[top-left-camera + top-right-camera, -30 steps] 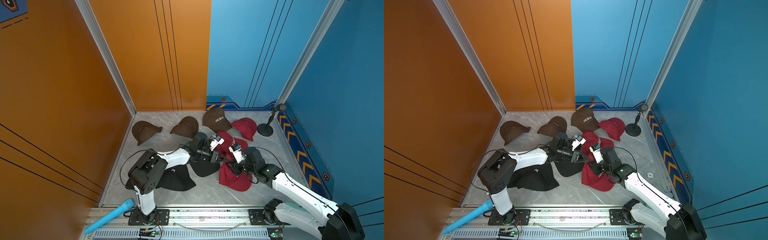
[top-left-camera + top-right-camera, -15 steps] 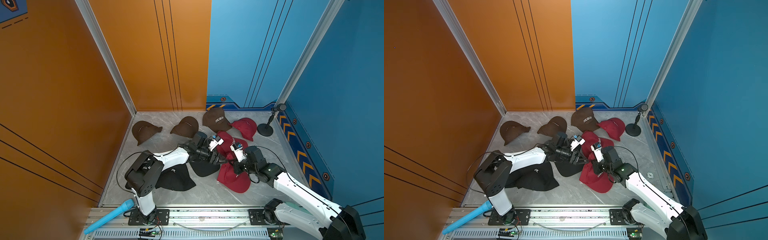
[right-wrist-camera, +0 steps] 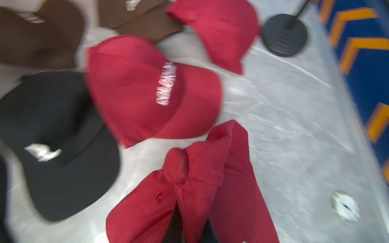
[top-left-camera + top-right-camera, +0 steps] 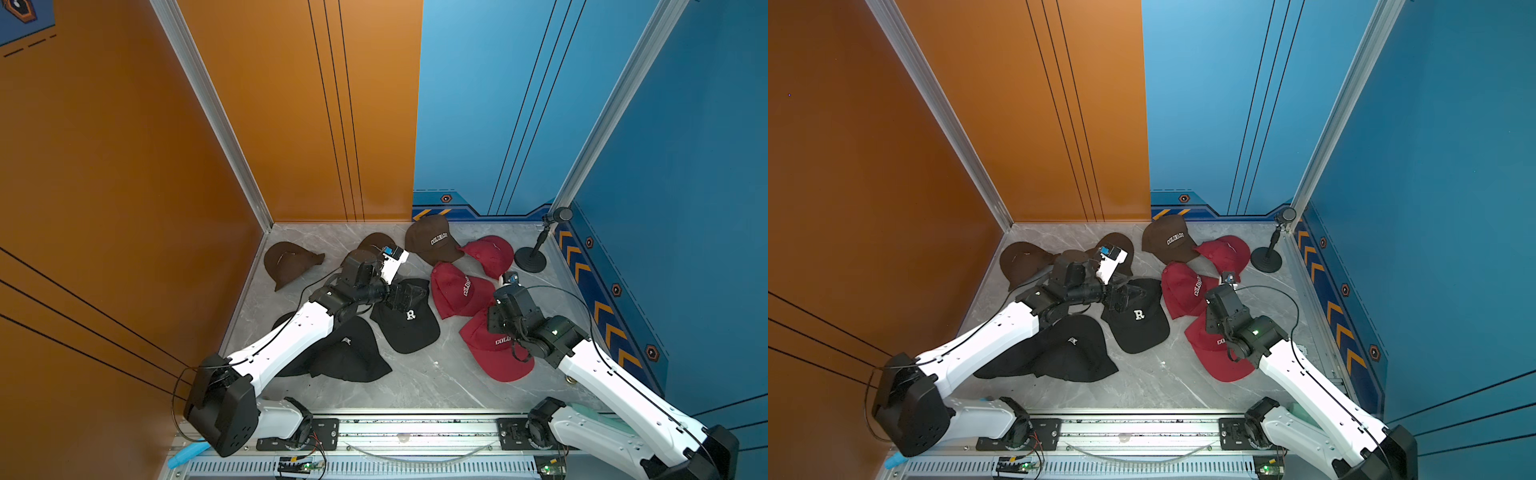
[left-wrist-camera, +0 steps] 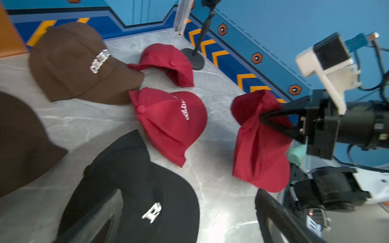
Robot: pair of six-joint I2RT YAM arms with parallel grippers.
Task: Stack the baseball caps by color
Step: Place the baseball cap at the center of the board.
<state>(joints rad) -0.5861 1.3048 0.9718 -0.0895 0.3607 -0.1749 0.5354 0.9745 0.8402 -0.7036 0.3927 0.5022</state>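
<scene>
Pinching the nearest red cap (image 4: 494,353) by its crown, my right tool (image 5: 265,118) was clenched on it toward the bench's (image 4: 436,382) right side. My left tool (image 4: 409,293) gaped empty over the black R cap (image 4: 409,328). Only two black caps (image 4: 345,353) overlapped; the other reds (image 4: 457,291) and browns (image 4: 432,241) lay unstacked.

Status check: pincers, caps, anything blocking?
Left pincer open over black R cap, holding nothing. Right pincer shut on nearest red cap, at the crown. Middle red cap close beside; mic stand apart.
</scene>
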